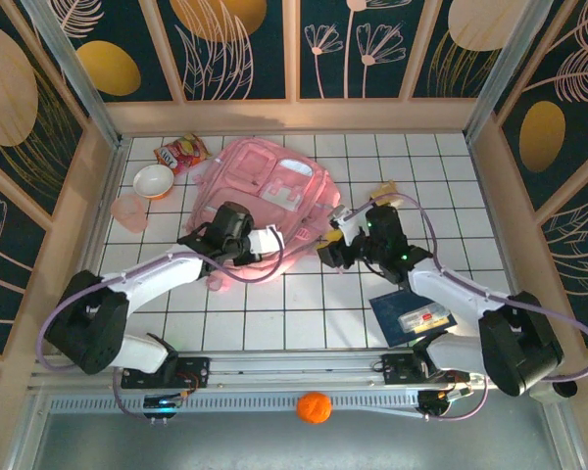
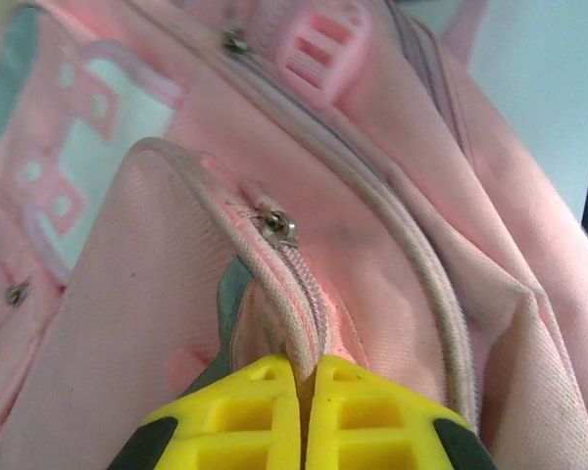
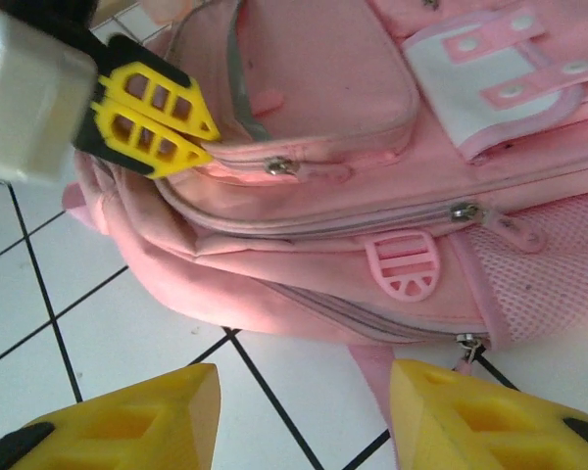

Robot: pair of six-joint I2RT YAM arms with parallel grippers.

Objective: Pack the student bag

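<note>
Overhead first: student bag lies flat on the tiled table, far-centre, pockets up. My left gripper sits on the middle of its near part, and my right gripper is just beside its near-right corner.

Left wrist: left gripper clenched, pads together, pinching the zipper ridge of a front pocket just below the zipper pull. Cloth puckers around the pinch.

Right wrist: right gripper released, jaws wide, nothing held; bag just beyond them.

Judgement: soft, limp, light cloth that will sag and drag rather than lift whole. Best holds look like pocket lips, straps and zipper pulls. The pulls are small pink tabs on metal sliders, so pinch squarely.
</note>
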